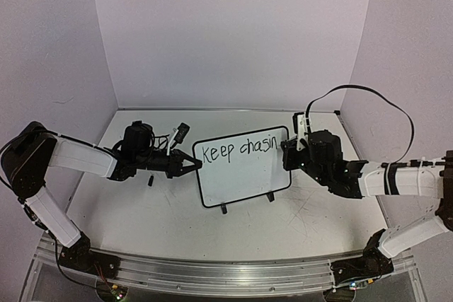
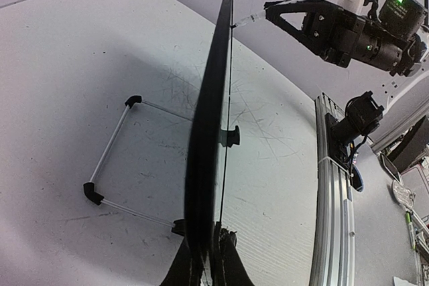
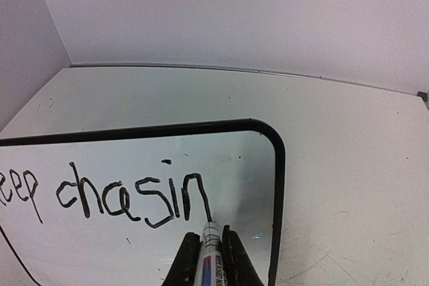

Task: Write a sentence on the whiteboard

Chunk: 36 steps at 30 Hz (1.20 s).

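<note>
The whiteboard (image 1: 244, 182) stands tilted on its two black feet at the table's middle. The sentence (image 1: 237, 150) reads "Keep chasin" in black on the top line. My left gripper (image 1: 192, 164) is shut on the board's left edge; in the left wrist view the whiteboard (image 2: 211, 132) is edge-on between that gripper's (image 2: 213, 259) fingers. My right gripper (image 1: 289, 148) is shut on a white marker (image 3: 210, 252). The marker's tip touches the whiteboard (image 3: 255, 165) at the foot of the "n" of the sentence (image 3: 134, 195). The right gripper (image 3: 209, 236) is low in its own view.
A small black cap-like piece (image 1: 150, 181) lies on the table under the left arm. A thin white rod frame with black corners (image 2: 110, 159) lies behind the board. Purple walls close in the back and sides. A metal rail (image 1: 212, 270) runs along the near edge.
</note>
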### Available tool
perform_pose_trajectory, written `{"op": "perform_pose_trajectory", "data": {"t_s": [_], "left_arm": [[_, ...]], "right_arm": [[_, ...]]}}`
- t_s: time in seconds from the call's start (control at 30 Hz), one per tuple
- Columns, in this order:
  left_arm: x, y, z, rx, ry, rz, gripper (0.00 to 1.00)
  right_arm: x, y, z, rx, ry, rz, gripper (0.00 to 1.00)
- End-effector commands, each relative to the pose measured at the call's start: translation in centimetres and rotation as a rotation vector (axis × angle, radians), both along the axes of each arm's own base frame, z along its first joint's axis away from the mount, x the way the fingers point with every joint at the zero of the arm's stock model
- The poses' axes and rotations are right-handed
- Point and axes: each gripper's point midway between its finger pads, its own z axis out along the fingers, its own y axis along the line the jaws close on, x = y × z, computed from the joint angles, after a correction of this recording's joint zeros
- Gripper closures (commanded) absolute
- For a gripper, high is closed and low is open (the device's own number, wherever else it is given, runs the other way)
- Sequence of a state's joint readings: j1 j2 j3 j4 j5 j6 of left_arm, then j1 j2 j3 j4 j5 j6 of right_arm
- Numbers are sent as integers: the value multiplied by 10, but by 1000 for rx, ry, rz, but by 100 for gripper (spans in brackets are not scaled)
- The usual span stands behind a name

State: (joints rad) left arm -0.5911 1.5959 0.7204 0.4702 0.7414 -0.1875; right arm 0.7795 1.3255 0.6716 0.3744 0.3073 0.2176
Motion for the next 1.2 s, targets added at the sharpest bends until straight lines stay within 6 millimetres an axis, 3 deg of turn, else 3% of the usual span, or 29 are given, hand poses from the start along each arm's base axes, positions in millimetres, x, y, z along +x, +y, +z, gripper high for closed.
{"op": "perform_pose_trajectory", "data": {"t_s": [0.0, 0.1, 0.47, 1.17], "left_arm": [[20, 5, 6, 38, -85, 72, 100], [20, 5, 7, 37, -88, 73, 100], [18, 7, 6, 39, -88, 73, 100], [17, 7, 8, 35, -92, 69, 100]], "right_arm": [[2, 0, 45, 88, -95, -2, 100], [2, -5, 56, 104, -118, -14, 100], [15, -16, 47, 70, -108, -61, 100], [24, -5, 48, 73, -121, -40, 100]]}}
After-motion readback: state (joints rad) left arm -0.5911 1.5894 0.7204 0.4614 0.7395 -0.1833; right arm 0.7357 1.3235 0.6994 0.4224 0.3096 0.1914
